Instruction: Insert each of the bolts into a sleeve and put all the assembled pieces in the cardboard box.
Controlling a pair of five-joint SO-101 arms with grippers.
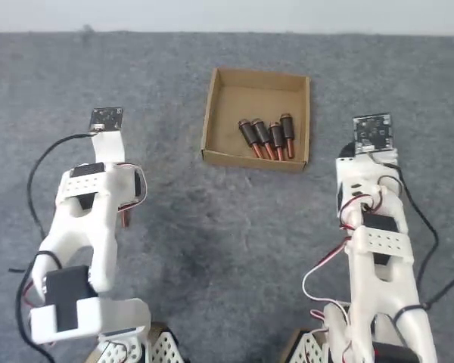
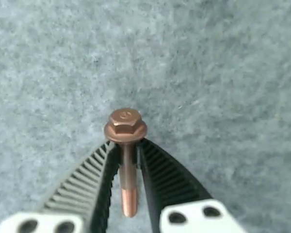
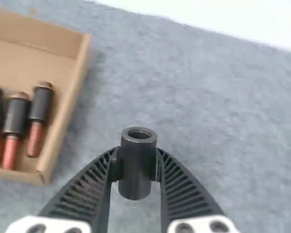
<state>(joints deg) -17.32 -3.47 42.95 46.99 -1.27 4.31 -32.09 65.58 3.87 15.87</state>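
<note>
Left gripper clamped on a copper bolt above the grey counter. Right gripper grips a black sleeve near the cardboard box; four assembled pieces lie inside.

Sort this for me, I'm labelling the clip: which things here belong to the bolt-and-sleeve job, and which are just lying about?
Job:
bolt, in the left jaws
sleeve, in the right jaws
box
four assembled pieces, lying in the box

Lying about:
grey mat under it all
</note>
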